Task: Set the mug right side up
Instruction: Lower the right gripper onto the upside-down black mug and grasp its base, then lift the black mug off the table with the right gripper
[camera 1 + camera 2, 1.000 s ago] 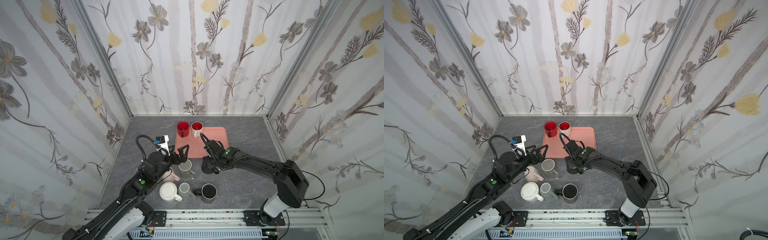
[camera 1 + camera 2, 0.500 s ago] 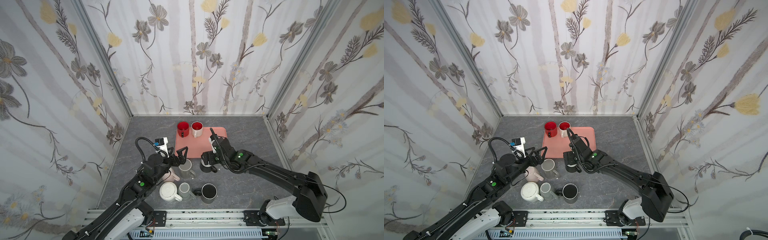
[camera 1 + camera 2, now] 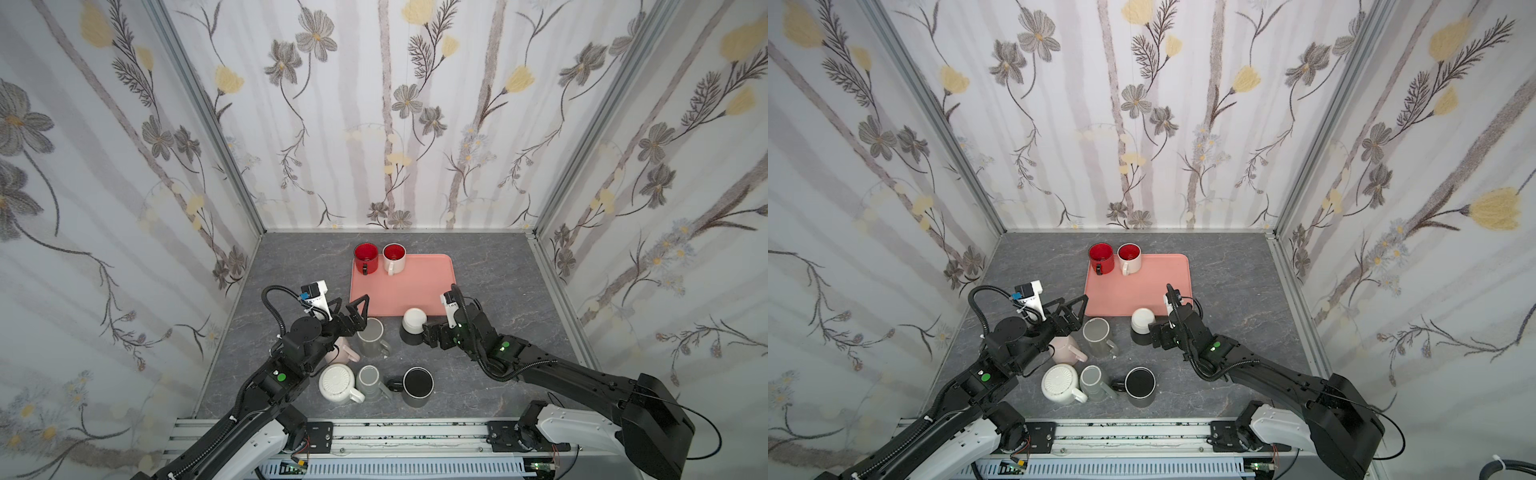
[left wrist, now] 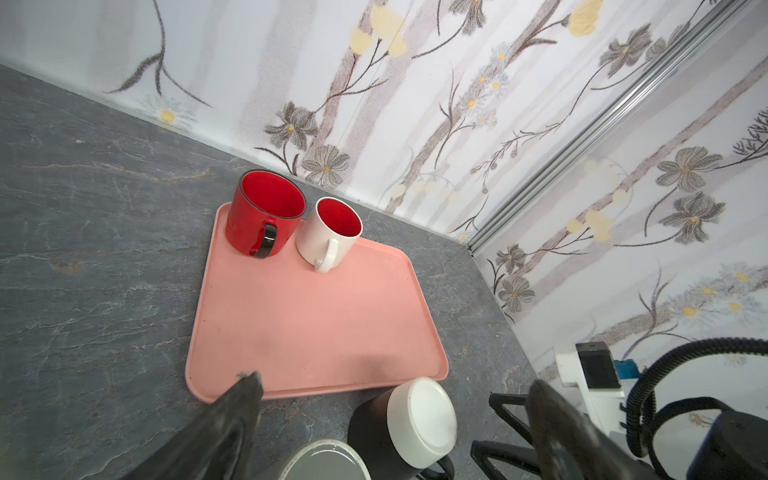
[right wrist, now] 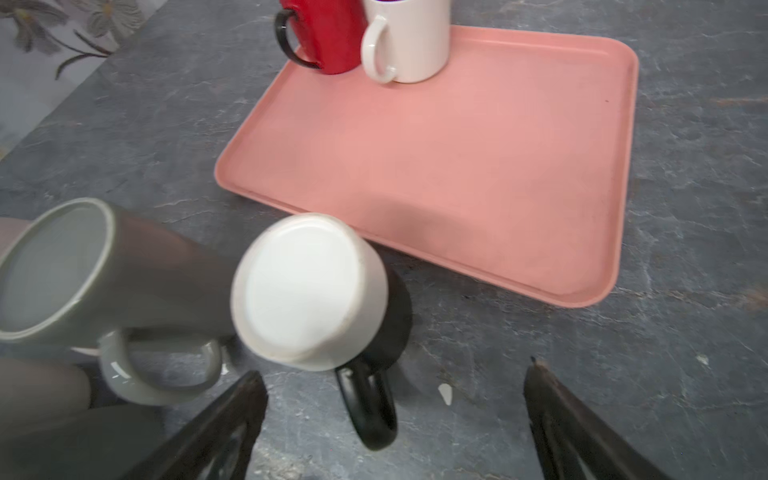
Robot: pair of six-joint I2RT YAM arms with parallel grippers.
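While your right claw [image 5: 393, 370] gapes wide, empty | upturned mug [image 5: 316, 291], frame centre: probably rigid, slick, breakable | pinch its wall.

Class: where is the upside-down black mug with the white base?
In both top views, the black mug stands centre-right, off the pink tray's near edge, between the tall grey mug and the right end effector.

Glossy ceramic black-and-white mug [image 5: 303, 286], matt pink plastic tray [image 5: 478, 166], veined grey stone-look tabletop [image 5: 685, 374]

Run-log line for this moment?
right gripper: open, near mug | left gripper: open, empty | mug: upside down, white base up, beside tray | flip: not done
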